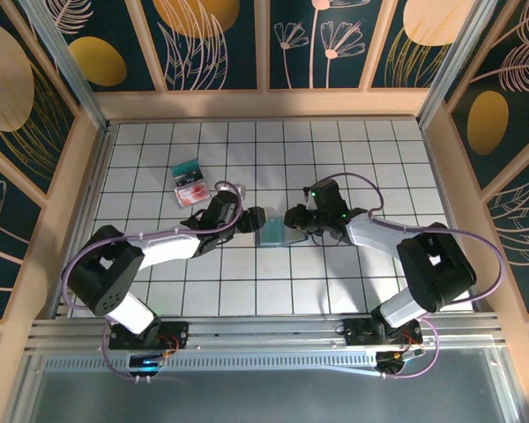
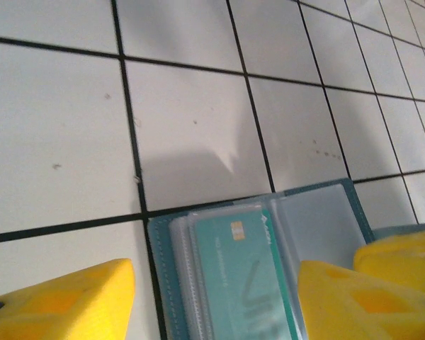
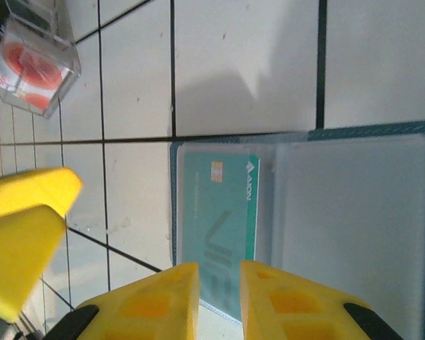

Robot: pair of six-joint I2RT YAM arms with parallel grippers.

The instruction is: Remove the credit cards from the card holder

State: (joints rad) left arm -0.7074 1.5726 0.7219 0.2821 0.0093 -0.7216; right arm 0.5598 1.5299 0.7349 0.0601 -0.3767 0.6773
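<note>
The card holder [image 1: 273,231] lies open and flat on the tiled table, its clear sleeves up. A teal credit card [image 2: 244,276] with a gold chip sits in the top sleeve of its left panel; the right panel [image 3: 354,227] looks bare. My left gripper [image 2: 216,304] hovers open over the left panel, one yellow finger on each side of the card. My right gripper [image 3: 219,283] stands at the near edge of the same card [image 3: 216,205]. Its jaws are a narrow gap apart, and the card shows through the gap. In the top view both grippers [image 1: 256,218] [image 1: 293,218] meet at the holder.
A clear plastic box with teal and red-pink parts stands on the tiles to the back left of the holder, seen also in the right wrist view. Wooden walls [image 1: 88,167] fence the table on three sides.
</note>
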